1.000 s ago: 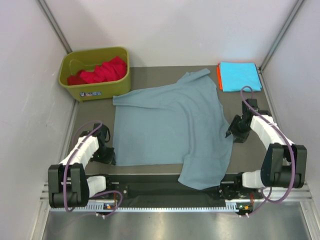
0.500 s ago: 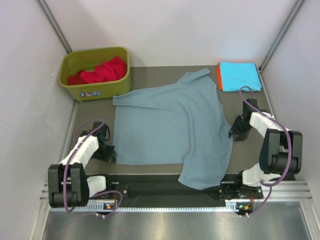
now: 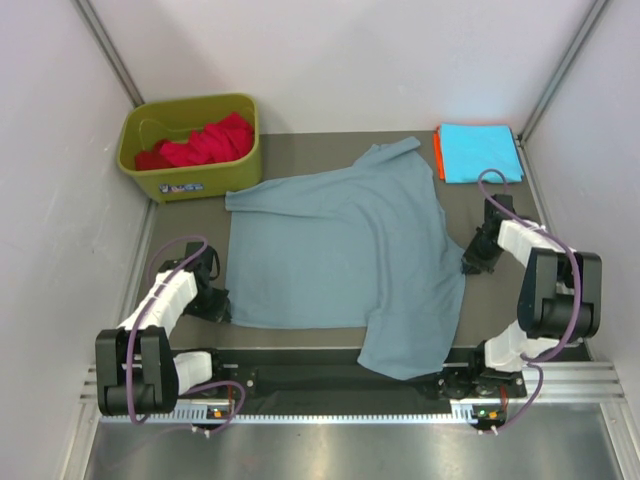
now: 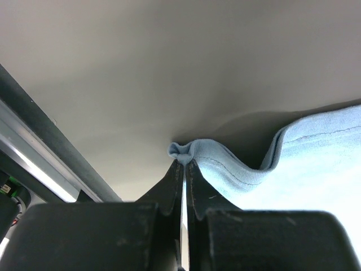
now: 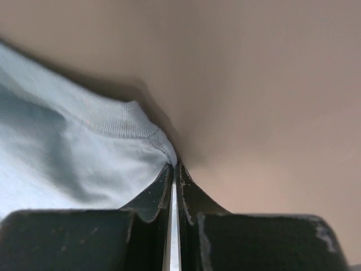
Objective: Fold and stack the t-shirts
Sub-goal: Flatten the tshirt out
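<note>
An olive-green bin (image 3: pixel 190 172) stands on the desk (image 3: pixel 310 148) at the far left, about 11 o'clock in the overhead view. A crumpled red t-shirt (image 3: pixel 205 142) lies inside it, bunched toward the bin's right half, with some of the bin floor bare on the left. At about 1 o'clock, in the far right corner, a cyan t-shirt (image 3: pixel 478 152) lies folded into a flat rectangle. It sits on top of an orange t-shirt (image 3: pixel 438 155), of which only a thin strip shows along the left edge.

The grey-blue t-shirt (image 3: pixel 340 250) is spread open across the middle of the desk, mostly flat. One part reaches toward 12 o'clock, just short of the folded pile, and another spills over the near edge at about 5 o'clock.

The left tool (image 3: pixel 217 301) sits at the shirt's 8 o'clock corner, low on the desk. In its wrist view the two fingers are pressed together on a small fold of the hem, which puckers up just past their tips, and the cloth trails off toward 3 o'clock.

The right tool (image 3: pixel 471 263) sits at the shirt's 3 o'clock edge. In its wrist view the fingers are likewise squeezed together, with a stitched edge of the fabric caught at their tips. The cloth spreads away toward 9 o'clock, and bare desk lies on the other side.
</note>
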### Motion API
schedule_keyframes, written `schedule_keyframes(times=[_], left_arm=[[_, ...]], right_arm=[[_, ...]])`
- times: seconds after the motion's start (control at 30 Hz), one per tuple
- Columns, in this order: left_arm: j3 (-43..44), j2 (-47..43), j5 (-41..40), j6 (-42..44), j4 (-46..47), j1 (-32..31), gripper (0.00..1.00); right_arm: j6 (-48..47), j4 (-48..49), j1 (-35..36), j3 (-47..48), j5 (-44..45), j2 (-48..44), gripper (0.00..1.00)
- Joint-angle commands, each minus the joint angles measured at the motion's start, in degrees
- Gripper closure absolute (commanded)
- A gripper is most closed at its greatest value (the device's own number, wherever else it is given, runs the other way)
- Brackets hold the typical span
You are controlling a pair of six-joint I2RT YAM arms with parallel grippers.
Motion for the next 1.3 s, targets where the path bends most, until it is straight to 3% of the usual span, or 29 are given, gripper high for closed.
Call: schedule_keyframes(times=[0.0,0.33,0.73,0.83,0.87,0.9,0.97,1.07,1.27], left_arm=[[1.92,-1.45,-1.77,-0.67,0.81,0.20,1.00],[2.19,-1.28,-2.65,-1.28,2.04,0.11,1.00],[11.85,5.56,-12.75,2.58,4.93,0.11,1.00],[13.61,9.34,-12.06,3.47,6.35,0.20,1.00],[14.14,10.14,-11.62,3.47,6.70,0.20,1.00],[14.40,11.11,-11.36,3.64,6.79,0.20,1.00],[14.49,11.29,-11.09,3.73,7.31,0.20,1.00],[13.53,10.68,-10.39,4.43,8.63,0.20,1.00],[14.58,11.20,-8.98,5.66,7.84,0.20,1.00]], right_arm=[[0.64,5.54,-0.51,5.14,4.18,3.53,1.00],[-1.90,4.84,-0.16,20.44,0.33,12.32,1.00],[-3.23,5.98,0.72,33.97,-10.40,22.17,0.98],[-3.31,0.20,0.63,39.33,-8.83,25.07,0.89],[-3.23,-2.43,0.63,41.52,-7.08,26.03,0.75],[-3.23,-7.68,0.55,41.80,-2.62,25.95,0.70],[-3.31,-9.05,-0.59,37.19,-0.74,21.77,0.58],[-3.05,-6.95,-3.67,25.34,-0.73,10.80,0.50],[-0.94,-8.25,-0.61,6.58,-7.85,-5.75,0.50]])
